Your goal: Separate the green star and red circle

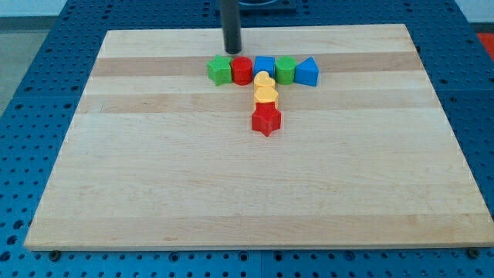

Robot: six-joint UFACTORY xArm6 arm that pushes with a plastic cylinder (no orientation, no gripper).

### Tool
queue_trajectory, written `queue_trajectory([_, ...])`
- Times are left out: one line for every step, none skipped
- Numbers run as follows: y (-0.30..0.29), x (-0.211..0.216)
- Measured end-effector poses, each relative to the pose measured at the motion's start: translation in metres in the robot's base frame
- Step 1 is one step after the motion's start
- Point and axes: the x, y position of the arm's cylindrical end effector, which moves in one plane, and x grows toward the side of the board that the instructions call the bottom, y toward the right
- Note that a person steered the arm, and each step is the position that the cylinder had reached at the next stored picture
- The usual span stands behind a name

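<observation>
The green star [220,70] sits at the left end of a row of blocks near the view's top. The red circle [242,70] touches its right side. My tip [231,50] stands just above the seam between these two blocks, a short gap away from them. To the right in the same row come a blue block [265,66], a green block [285,69] and a blue triangle-like block [307,71].
A yellow heart [264,79] and a yellow block [266,95] run down from the row's middle, ending in a red star [266,119]. The wooden board [154,193] lies on a blue pegboard table.
</observation>
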Motion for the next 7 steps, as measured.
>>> queue_trajectory([0.008,0.008])
queue_trajectory([0.008,0.024])
queue_trajectory([0.008,0.034])
queue_trajectory([0.008,0.042])
queue_trajectory([0.006,0.047])
queue_trajectory([-0.002,0.052])
queue_trajectory([-0.017,0.062])
